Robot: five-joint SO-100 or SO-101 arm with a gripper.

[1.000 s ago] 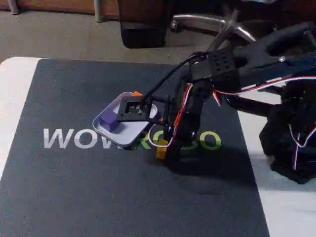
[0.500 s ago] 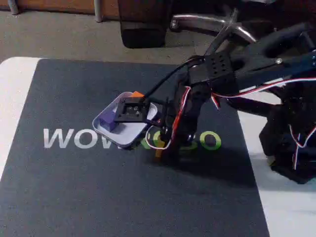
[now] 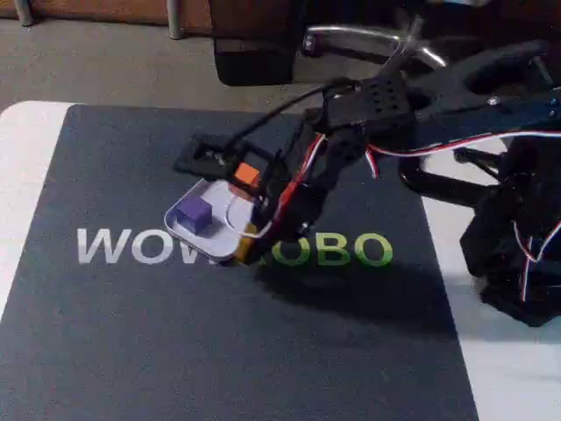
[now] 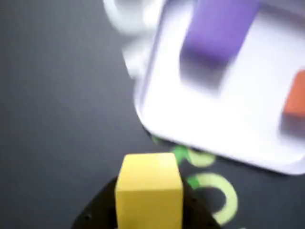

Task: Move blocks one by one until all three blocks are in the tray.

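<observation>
In the fixed view the arm [image 3: 456, 105] reaches in from the right over a dark mat [image 3: 131, 333] on the white table [image 3: 22, 167]; the tray [image 3: 188, 235] lies near the mat's middle, with the purple block [image 3: 194, 212] at its left and the orange block [image 3: 247, 175] at its far side; the jaws [image 3: 246, 243] hang just over the tray's near right edge. In the wrist view the jaws [image 4: 149, 210] pinch the yellow block [image 4: 149, 193] above the mat, just short of the tray's [image 4: 209, 124] rim; purple [image 4: 217, 28] and orange [image 4: 296, 99] sit inside.
</observation>
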